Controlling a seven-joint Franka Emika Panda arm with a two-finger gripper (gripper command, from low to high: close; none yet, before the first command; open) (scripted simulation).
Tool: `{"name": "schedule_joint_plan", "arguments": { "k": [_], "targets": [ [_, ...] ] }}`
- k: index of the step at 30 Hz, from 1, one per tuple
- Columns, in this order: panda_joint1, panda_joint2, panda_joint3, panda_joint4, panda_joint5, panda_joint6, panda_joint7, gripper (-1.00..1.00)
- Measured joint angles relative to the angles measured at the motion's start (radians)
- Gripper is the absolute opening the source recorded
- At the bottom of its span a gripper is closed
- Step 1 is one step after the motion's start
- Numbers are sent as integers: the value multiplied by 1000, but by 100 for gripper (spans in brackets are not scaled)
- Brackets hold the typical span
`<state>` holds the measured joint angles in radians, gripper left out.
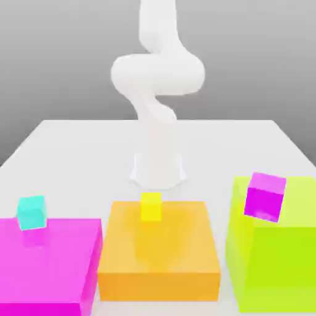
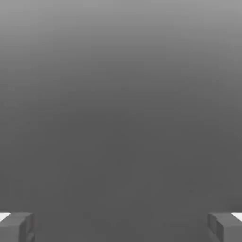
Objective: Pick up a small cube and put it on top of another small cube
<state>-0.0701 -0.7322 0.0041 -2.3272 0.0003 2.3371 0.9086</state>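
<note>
Nothing done yet: gripper (image 2: pixel 121 227) spread wide and empty, cyan small cube (image 1: pixel 31 212) untouched on magenta block (image 1: pixel 49 265), grasp and stacking all left.

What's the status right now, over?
Gripper open, holding nothing. Small cyan cube on magenta block, untouched. Yellow cube on orange block. Nothing blocking.

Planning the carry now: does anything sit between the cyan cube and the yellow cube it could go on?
Nothing visible does. The cyan cube sits on the magenta block, the yellow cube on the neighbouring orange block.
</note>
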Motion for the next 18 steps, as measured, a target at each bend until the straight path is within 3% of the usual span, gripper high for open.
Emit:
{"name": "schedule_joint_plan", "arguments": {
  "k": [18],
  "targets": [
    [-443,489,-30,-196,-32,267,807,0]
  ]
}}
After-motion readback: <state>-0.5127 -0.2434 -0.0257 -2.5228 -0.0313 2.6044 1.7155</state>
